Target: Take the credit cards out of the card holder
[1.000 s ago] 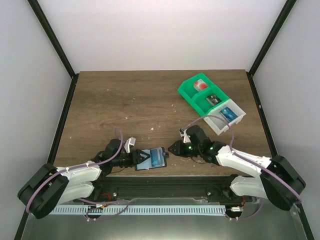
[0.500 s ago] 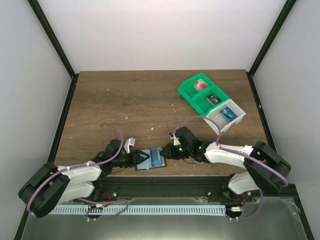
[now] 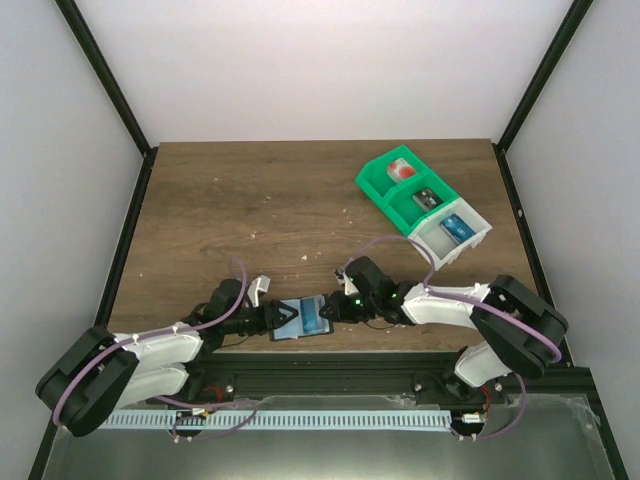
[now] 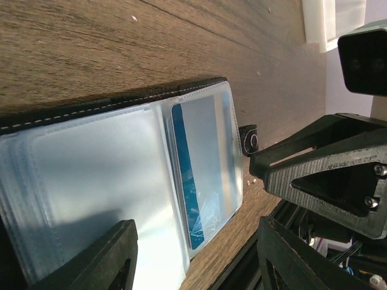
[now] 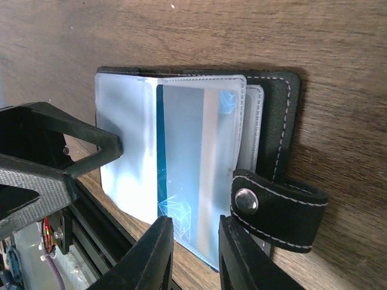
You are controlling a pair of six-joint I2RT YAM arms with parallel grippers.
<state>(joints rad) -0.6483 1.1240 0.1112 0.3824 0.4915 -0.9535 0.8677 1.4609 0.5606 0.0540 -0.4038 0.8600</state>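
Observation:
The card holder [image 3: 308, 317] lies open near the table's front edge, its clear sleeves up and its black cover [image 5: 279, 115] underneath. One blue credit card [image 5: 161, 151] sits inside the top sleeve, also plain in the left wrist view [image 4: 183, 175]. My left gripper [image 3: 284, 320] is open, one finger above the left sleeves and the other off the holder's near side [image 4: 193, 266]. My right gripper [image 3: 335, 310] comes in from the right, narrowly open, its tips [image 5: 195, 257] just over the near end of the card's sleeve, beside the snap strap [image 5: 275, 208]. I cannot see it gripping anything.
A green-and-white compartment bin [image 3: 372, 183] holding small items stands at the back right. The table's front edge and black rail [image 3: 330, 362] lie just in front of the holder. The two grippers face each other closely across the holder.
My right gripper has moved left and reached the card holder's right edge. The left gripper and the holder have stayed put.

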